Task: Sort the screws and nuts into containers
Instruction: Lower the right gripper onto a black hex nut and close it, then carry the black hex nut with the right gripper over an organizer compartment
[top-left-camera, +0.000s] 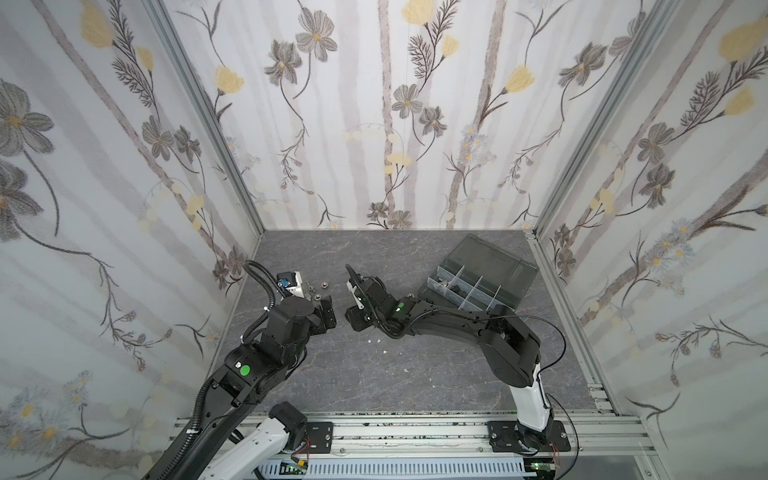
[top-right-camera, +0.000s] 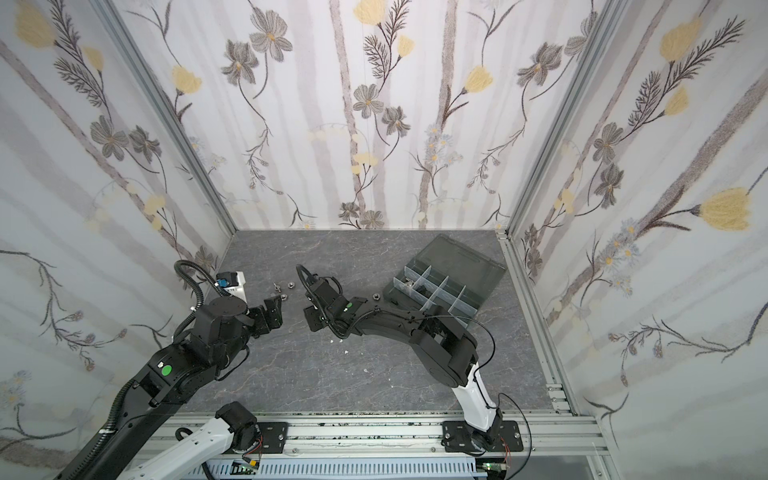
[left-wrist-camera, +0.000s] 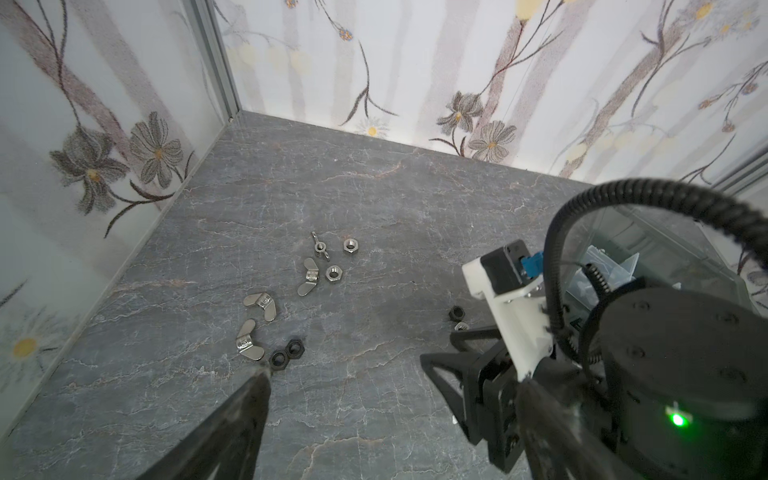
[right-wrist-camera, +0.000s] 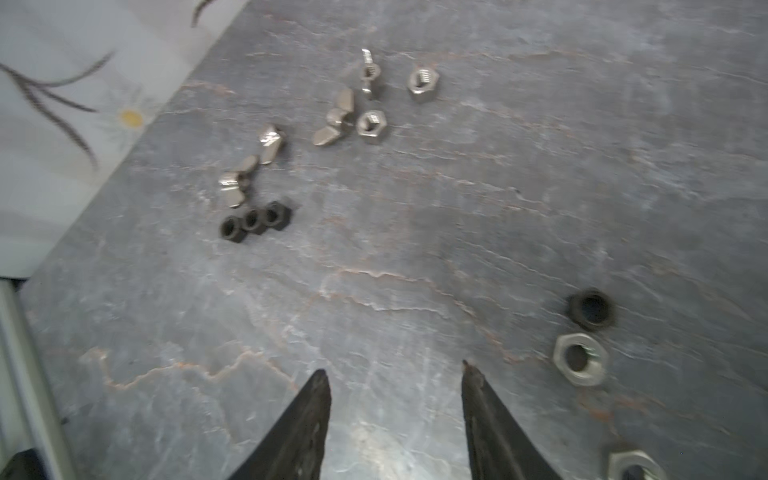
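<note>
Black fingertips of the right gripper are seen closest to the right wrist camera. They are set moderately apart, with only the bare grey table between them, and nothing is held. Just beside one tip a silver hex nut and a black hex nut lie close together. Farther ahead are scattered a row of three black nuts, several wing nuts and two smaller silver nuts. No screws can be made out on the table.

In both top views this far scatter is found left of centre, under the left arm. The organizer box stands right of centre with its lid open; what its compartments hold cannot be told. The left gripper is spread wide and empty, its fingertips well above the table.

The step in hand is judged to be a nut pickup by the right gripper. It would be done well if:
- one nut alone were centred between the tips;
- two opposite flats were squared to the pads;
- the tips were brought down to the table before closing.

Because the silver and black pair lie so close, the neighbour could be nudged or taken as well. The two wrists nearly meet at mid-frame in a top view, so room should be left between the arms.
</note>
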